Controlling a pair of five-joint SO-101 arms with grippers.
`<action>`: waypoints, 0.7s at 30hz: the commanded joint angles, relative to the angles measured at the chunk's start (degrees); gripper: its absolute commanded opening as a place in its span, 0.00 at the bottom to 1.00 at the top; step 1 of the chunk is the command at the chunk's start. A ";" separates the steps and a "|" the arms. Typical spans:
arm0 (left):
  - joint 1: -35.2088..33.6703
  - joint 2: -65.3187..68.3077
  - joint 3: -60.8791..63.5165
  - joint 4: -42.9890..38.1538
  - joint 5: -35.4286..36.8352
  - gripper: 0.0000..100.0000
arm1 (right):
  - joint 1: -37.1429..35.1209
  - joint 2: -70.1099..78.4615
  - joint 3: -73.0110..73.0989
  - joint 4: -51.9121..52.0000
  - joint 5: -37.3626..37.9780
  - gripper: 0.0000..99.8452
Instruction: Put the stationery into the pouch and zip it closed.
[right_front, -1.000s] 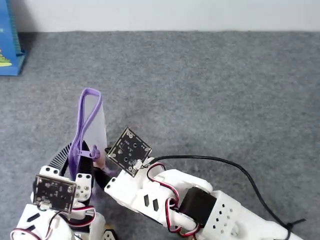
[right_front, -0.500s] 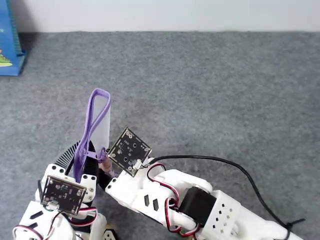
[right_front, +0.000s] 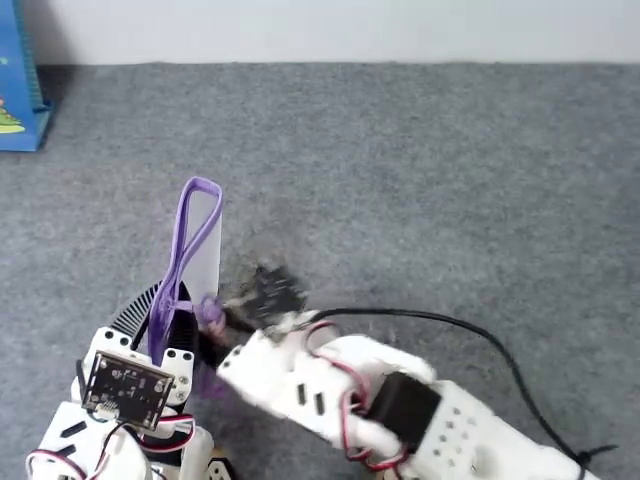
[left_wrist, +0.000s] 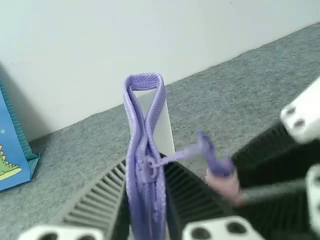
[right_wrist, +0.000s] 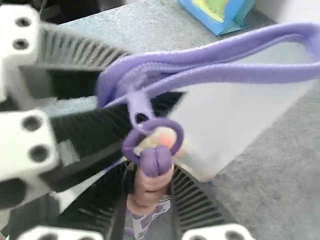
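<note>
We find the left gripper (left_wrist: 146, 175) closed on the near end of the pouch (left_wrist: 152, 112), which is pinched between its ribbed jaws. The right gripper (right_wrist: 150, 175) is closed on the zipper pull (right_wrist: 152, 147) just beside it. The translucent, purple-edged pouch stands upright on edge, extending away from both grippers over a grey felt-like table cover (right_front: 450, 180), with a white wall (right_front: 350, 30) behind and a blue box (right_front: 15, 85) at the far corner.

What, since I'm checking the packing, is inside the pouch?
Between the parted zipper tapes the high view shows only the pale wall of the pouch. An orange-pink blur shows near the zipper pull; whether it lies inside is unclear. Anything deeper is hidden.
</note>
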 joint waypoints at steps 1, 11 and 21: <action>0.09 0.79 1.27 1.41 -0.35 0.01 | 5.41 -5.49 -3.08 0.40 0.53 0.01; 0.09 0.70 1.01 2.29 0.79 0.01 | 14.73 -5.93 -3.16 -1.63 6.24 0.01; 0.18 0.70 1.19 2.29 1.23 0.01 | 22.55 6.29 -3.60 -12.88 8.26 0.01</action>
